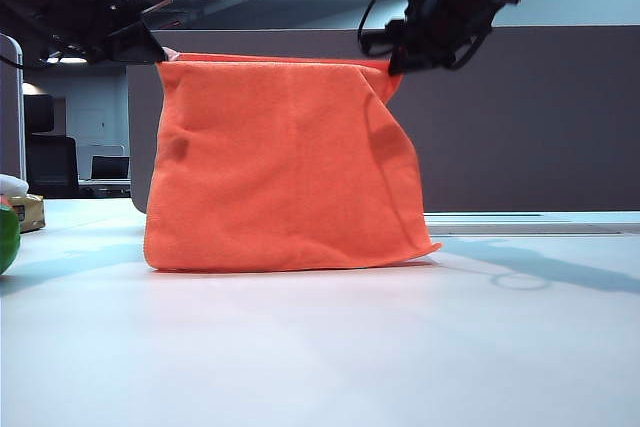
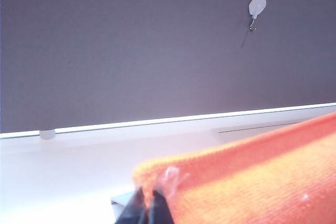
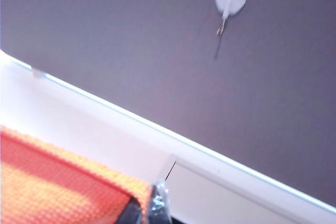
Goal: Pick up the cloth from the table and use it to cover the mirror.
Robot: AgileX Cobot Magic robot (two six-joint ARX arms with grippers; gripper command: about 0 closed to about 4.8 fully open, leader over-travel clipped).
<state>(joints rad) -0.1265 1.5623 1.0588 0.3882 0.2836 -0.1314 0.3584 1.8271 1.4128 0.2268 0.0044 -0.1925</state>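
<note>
Cloth (image 1: 280, 162) hangs as curtain over bench (image 1: 320, 347), lower hem brushing it; mirror not visible. Left end effector (image 1: 150, 50) pinches top left corner, right end effector (image 1: 392, 59) top right corner, both clamped tight. Soft, light, limp microfibre; stretched nearly straight between grips, so corners likely best hold.

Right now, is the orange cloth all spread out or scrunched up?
Spread out. The cloth hangs like a flat curtain, its top edge stretched between the left hand and right hand, its bottom edge touching the table.
</note>
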